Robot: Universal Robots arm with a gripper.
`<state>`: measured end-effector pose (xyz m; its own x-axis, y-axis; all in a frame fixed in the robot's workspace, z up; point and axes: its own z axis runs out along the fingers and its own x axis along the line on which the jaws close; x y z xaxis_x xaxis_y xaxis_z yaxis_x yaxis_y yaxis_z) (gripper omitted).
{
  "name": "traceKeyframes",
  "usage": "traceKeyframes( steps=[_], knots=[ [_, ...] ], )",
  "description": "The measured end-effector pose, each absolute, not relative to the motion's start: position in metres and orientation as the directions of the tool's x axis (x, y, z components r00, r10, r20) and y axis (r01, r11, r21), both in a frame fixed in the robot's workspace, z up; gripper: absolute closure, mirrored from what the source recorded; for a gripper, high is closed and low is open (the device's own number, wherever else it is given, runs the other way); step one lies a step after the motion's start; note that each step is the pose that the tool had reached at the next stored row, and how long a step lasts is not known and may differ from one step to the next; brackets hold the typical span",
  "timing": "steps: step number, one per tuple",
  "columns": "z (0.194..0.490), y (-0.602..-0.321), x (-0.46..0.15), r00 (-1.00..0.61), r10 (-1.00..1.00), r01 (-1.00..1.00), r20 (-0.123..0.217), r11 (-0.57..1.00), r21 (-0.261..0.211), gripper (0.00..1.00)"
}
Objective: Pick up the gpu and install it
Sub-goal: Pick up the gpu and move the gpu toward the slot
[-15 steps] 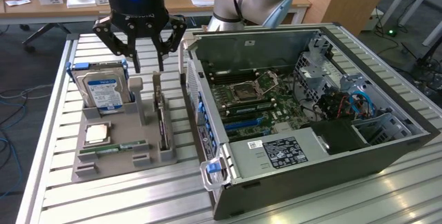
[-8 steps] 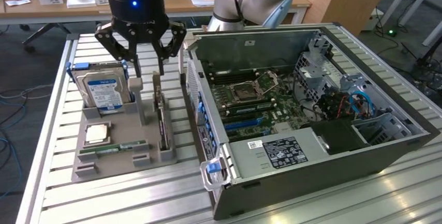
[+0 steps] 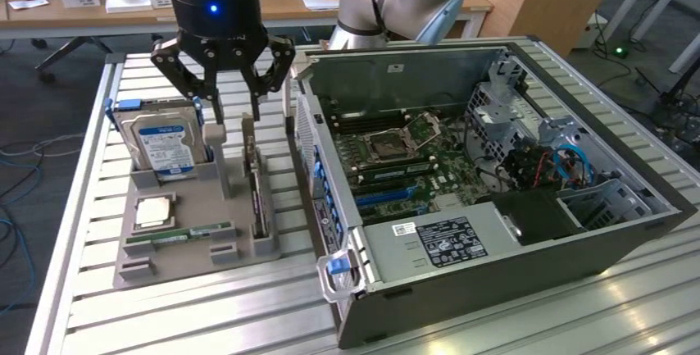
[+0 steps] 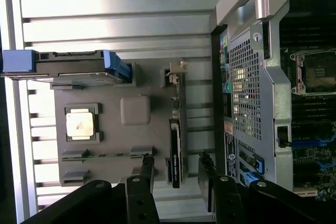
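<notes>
Your gripper (image 3: 236,119) hangs fingers apart over the gpu (image 3: 255,183), which stands on edge in the tray (image 3: 164,266), likely so its top edge can be gripped.

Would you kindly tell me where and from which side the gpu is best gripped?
Probably take the gpu by its upper edge, from straight above: it stands on edge in the grey holder, both flat faces free, so the open gripper can pinch across its thin board.

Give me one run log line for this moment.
fingers: open, over gpu | gpu: on edge in grey holder, not gripped | install: not done
</notes>
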<state>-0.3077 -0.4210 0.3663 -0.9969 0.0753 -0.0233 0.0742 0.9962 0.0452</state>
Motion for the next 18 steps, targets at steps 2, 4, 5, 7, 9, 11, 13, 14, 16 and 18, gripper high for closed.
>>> traceKeyframes(
  steps=[2, 4, 5, 7, 9, 11, 13, 14, 16, 18],
  knots=[
    [0.366, -0.421, -0.308, -0.997, 0.075, 0.074, -0.023, 0.996, 0.045, 0.53],
    [0.366, -0.421, -0.308, -0.997, 0.075, 0.074, -0.023, 0.996, 0.045, 0.53],
    [0.366, -0.421, -0.308, -0.997, 0.075, 0.074, -0.023, 0.996, 0.045, 0.53],
    [0.364, -0.421, -0.308, -0.997, 0.075, 0.074, -0.024, 0.996, 0.045, 0.53],
    [0.361, -0.421, -0.308, -0.997, 0.075, 0.074, -0.023, 0.996, 0.045, 0.53],
    [0.357, -0.421, -0.308, -0.997, 0.075, 0.074, -0.023, 0.996, 0.045, 0.53],
    [0.354, -0.421, -0.308, -0.997, 0.075, 0.074, -0.023, 0.996, 0.045, 0.53],
    [0.353, -0.421, -0.308, -0.997, 0.075, 0.074, -0.023, 0.996, 0.045, 0.53],
    [0.352, -0.421, -0.308, -0.997, 0.075, 0.074, -0.023, 0.996, 0.045, 0.53],
    [0.351, -0.421, -0.308, -0.997, 0.075, 0.074, -0.023, 0.996, 0.045, 0.53]
  ],
)
